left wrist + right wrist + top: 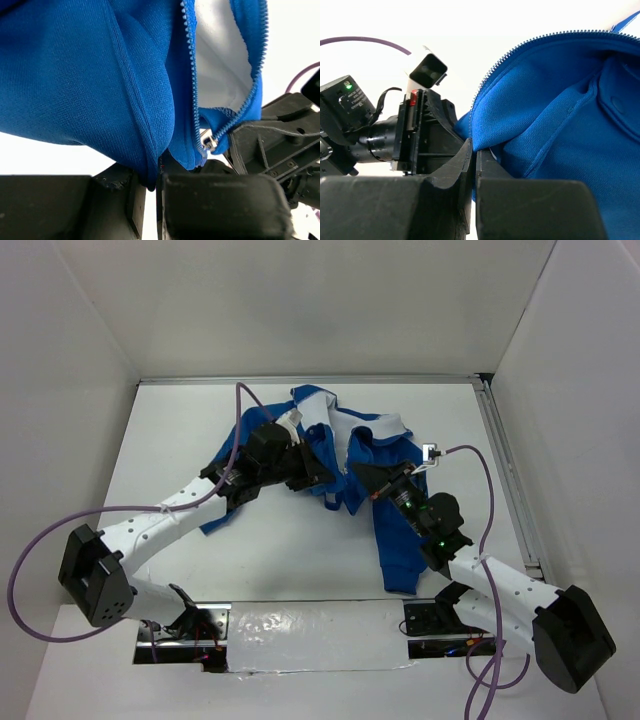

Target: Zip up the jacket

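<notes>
Down on the flat white bench (180,430) lies the bright blue fabric jacket (345,455), bunched up in the middle toward the far side, with its white lining showing near the top and one long blue sleeve (395,550) trailing toward the near edge. Both arms are on it! The left hand (305,470) comes in from the left, the right hand (365,475) from the right, and the two meet close together over the middle of the garment.

On the left wrist view that hand is clamped: the black fingers (215,205) are closed, with a fold of blue fabric pinched between them. Just right of the fold runs the pale toothed zipper (192,90), its two rows parted above and white lining between them, and the small silvery slider (210,142) sits low where the rows meet. The right arm's black hardware crowds in just beside it.

The right wrist view tells the same story: its hand is closed, with the jacket's blue edge nipped between the fingertips, and a row of zipper teeth arcs across the top of the cloth.

Around all this, plain white walls (90,340) box the bench in on three sides. A metal rail (510,480) runs along its right edge, a shiny silver strip (310,635) covers the near edge between the arm bases, and a looping purple cable (60,530) hangs off the left arm.
</notes>
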`<state>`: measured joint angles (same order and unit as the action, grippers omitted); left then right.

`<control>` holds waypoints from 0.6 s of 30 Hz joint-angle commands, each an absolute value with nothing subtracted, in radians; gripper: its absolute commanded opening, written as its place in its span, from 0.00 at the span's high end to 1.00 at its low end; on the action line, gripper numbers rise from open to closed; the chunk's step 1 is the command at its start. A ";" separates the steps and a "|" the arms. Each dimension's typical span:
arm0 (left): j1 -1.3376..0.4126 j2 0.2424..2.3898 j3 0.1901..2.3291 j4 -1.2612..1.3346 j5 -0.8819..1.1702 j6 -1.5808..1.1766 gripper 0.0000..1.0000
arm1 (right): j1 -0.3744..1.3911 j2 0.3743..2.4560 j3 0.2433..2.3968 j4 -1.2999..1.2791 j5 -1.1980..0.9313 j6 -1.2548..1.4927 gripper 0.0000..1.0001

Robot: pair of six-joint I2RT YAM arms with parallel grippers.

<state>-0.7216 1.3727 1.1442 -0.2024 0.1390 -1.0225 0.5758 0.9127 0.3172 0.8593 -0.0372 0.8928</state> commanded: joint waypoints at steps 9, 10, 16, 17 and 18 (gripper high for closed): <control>-0.735 1.338 1.183 -0.169 0.098 -0.993 1.00 | 0.577 0.812 0.333 0.789 -0.003 0.862 1.00; -0.735 1.335 1.180 -0.164 0.097 -0.986 1.00 | 0.577 0.793 0.333 0.714 -0.003 0.855 1.00; -0.735 1.354 1.192 -0.285 0.045 -0.869 1.00 | 0.575 0.657 0.373 0.297 0.159 0.804 1.00; -0.735 1.362 1.187 -0.319 0.035 -0.852 1.00 | 0.575 0.629 0.382 0.232 0.190 0.804 1.00; -0.735 1.382 1.165 -0.352 0.029 -0.841 1.00 | 0.575 0.620 0.387 0.137 0.233 0.801 1.00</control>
<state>-0.7292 1.3727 1.1522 -0.2680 0.0711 -0.9295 0.5755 0.6590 0.3321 0.4263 0.0978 0.8356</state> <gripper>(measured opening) 0.210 0.029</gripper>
